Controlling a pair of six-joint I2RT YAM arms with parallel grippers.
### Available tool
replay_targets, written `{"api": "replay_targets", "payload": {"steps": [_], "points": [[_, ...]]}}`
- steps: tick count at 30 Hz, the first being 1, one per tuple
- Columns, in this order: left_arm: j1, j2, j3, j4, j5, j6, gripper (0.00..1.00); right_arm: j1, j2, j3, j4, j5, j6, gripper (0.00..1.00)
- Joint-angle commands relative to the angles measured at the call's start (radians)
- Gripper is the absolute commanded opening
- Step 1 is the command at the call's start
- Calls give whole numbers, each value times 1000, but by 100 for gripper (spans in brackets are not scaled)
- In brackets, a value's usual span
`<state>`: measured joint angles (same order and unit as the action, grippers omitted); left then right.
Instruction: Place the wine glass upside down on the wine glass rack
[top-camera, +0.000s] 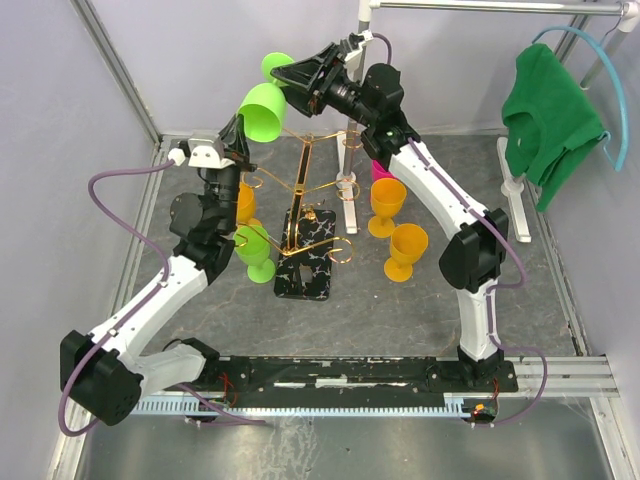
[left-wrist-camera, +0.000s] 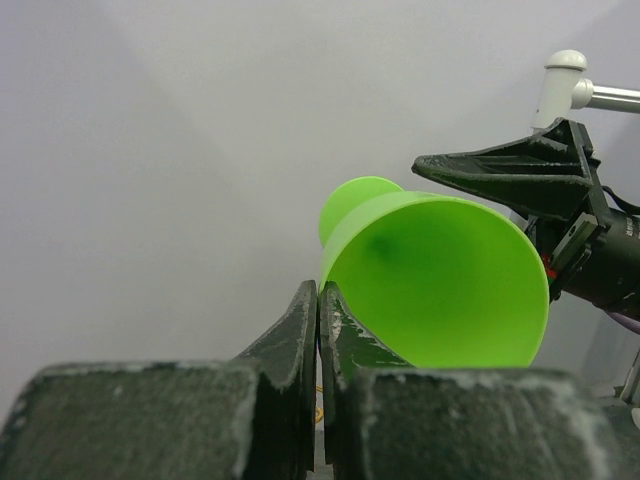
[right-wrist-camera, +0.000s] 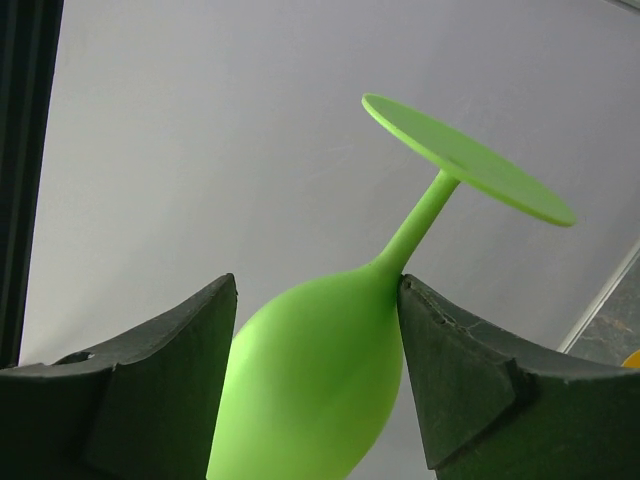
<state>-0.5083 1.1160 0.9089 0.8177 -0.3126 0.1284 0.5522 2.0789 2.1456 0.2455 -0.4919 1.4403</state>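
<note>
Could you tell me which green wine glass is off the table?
The raised green wine glass, held in mid-air; the other green glass stands beside the rack.

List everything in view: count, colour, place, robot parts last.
wine glass rack: 1, gold with black marbled base, table centre
held green wine glass: 1, green, aloft over the rack
standing wine glass: 1, green, on the table, left of the rack
orange wine glasses: 3, orange, two right of the rack, one left
pink glass: 1, pink, partly hidden, behind the orange pair
white pole stand: 1, white, behind the rack
cloth: 1, green, on blue hanger, far right
left gripper: 1, black, shut on glass rim
right gripper: 1, black, closing around glass bowl
</note>
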Motion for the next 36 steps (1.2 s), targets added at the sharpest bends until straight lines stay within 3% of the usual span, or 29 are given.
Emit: {"api": "replay_targets", "payload": {"steps": [1,5,16,24,28,36], "points": [[-9,-32,-2,58,-1,-1,3,13,6,37,37,-18,12,71],[-15,-42,-10,58,8,-13,3,20,1,19,38,-23,11,65],[-37,-65,-20,65,-4,11,3,28,-49,-58,-13,-30,-39,61],[-50,-59,-22,58,20,-5,5,29,-63,-75,-1,-34,-44,24],[-53,-62,-27,43,41,-25,12,28,-68,-78,24,-27,-47,16],[-55,-100,-60,-19,93,-13,49,24,-83,-69,37,10,-116,7]]}}
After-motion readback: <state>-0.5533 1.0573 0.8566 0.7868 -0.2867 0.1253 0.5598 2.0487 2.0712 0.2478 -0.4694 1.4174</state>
